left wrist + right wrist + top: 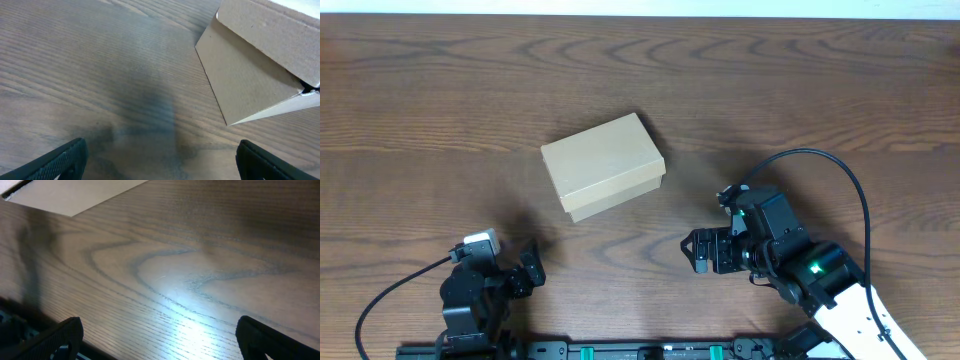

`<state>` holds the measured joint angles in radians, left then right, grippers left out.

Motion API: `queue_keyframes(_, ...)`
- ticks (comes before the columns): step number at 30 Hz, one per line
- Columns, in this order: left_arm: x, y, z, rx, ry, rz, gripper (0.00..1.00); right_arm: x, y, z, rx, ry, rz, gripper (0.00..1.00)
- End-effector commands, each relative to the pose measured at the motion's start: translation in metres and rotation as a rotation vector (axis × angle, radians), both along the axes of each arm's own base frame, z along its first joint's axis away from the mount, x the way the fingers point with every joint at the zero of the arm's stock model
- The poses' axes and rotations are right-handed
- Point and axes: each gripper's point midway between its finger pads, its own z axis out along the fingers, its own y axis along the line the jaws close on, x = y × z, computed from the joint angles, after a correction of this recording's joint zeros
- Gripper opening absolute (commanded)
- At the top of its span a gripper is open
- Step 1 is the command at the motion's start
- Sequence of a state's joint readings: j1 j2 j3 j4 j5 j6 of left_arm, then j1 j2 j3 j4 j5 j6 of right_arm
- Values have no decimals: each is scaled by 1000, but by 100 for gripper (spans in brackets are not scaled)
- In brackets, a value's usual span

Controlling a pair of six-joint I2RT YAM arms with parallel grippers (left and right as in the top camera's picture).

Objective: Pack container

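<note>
The container [603,163] is a plain tan cardboard box with its lid shut, lying at an angle near the middle of the wooden table. Its near corner fills the upper right of the left wrist view [260,65]. My left gripper [527,268] is at the front left, open and empty, its fingertips wide apart over bare wood [160,160]. My right gripper [697,251] is at the front right, right of the box and pointing left, open and empty [160,340]. A pale strip at the top left of the right wrist view [75,192] may be the box.
The dark wood table [800,90] extends around the box on all sides. A black cable [840,175] loops over the right arm. A black rail [640,350] runs along the front edge between the arm bases.
</note>
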<state>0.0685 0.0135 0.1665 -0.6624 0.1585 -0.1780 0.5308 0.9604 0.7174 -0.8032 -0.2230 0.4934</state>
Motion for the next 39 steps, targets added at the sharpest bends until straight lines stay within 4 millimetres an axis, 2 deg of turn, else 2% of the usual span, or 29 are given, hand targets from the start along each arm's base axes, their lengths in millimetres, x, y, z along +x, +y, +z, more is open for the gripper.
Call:
queue_keyframes(1, 0, -2, -1, 10, -3, -21, 95, -1, 0, -3, -8, 7, -5, 99)
queue_keyframes(10, 0, -2, -1, 10, -3, -21, 95, -1, -1, -2, -16, -4, 3, 99)
queue_keyframes(12, 0, -2, -1, 10, -3, -21, 95, 11, -21, -1, -141, -131, 32, 99)
queue_keyframes(16, 0, -2, -1, 10, -3, -21, 95, 12, -35, 0, -169, -262, -5, 99)
queue_keyframes(20, 0, -2, -1, 10, -3, -21, 95, 13, -26, 3, -71, -457, -4, 99)
queue_keyframes(23, 0, -2, -1, 10, -3, -21, 95, 7, -23, -4, -15, -568, 5, 99)
queue_keyframes(31, 0, -2, -1, 10, -3, -21, 95, -3, -26, -20, 62, -691, -11, 99)
queue_keyframes(39, 0, -2, -1, 10, -3, -21, 95, -3, -24, 6, 142, -786, -22, 99)
